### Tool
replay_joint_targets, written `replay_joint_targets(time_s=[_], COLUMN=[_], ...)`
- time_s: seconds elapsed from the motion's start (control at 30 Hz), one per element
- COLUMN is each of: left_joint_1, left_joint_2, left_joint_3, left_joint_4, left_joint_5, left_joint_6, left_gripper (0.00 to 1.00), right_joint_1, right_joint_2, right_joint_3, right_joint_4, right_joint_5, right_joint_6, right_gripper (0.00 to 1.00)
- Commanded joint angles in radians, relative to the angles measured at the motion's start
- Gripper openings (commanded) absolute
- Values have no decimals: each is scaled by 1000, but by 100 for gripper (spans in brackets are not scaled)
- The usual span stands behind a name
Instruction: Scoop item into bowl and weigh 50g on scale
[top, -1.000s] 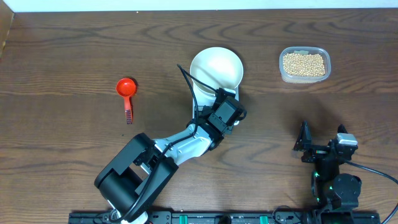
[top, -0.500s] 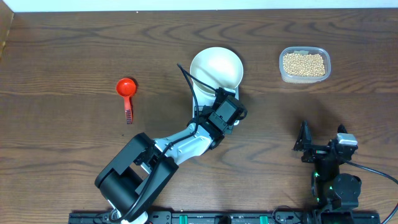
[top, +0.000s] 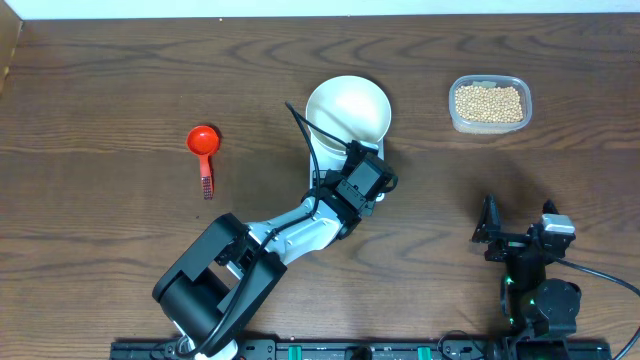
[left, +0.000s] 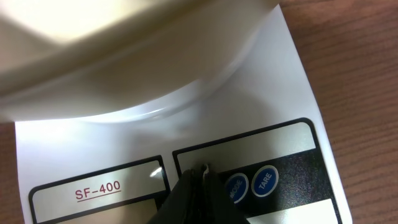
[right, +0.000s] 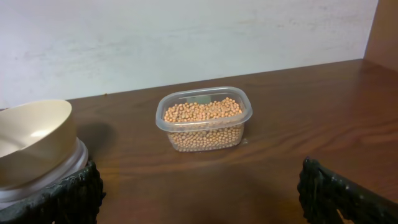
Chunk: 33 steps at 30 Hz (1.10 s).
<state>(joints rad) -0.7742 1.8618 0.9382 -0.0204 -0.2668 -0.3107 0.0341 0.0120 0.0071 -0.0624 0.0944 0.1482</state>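
Left gripper, clenched on nothing, points at the scale buttons, likely to zero it under the bowl, frame centre. Beans sit upper right in their tub; right gripper gapes idle.

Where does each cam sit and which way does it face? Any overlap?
Overhead: above the table, facing straight down; bowl, tub of beans, scoop, left arm and right arm show.
Left wrist: close above the scale, facing its buttons; shut left gripper at bottom centre.
Right wrist: low at the table, facing the tub; open right gripper at the bottom corners.
Shared: bowl in all three.
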Motion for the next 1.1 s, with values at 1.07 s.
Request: replay_joint_targets(time_s=[1.07], left_joint_1=[23], left_joint_2=[169], left_joint_3=[-119], left_joint_4=[-111], left_joint_5=[44], left_joint_6=[-2], left_gripper=[7], right_joint_1=[9], right_joint_2=[-6], right_joint_3=[-2], right_joint_4=[-2], right_joint_5=[5], right_joint_6=[-8], right_gripper=[99])
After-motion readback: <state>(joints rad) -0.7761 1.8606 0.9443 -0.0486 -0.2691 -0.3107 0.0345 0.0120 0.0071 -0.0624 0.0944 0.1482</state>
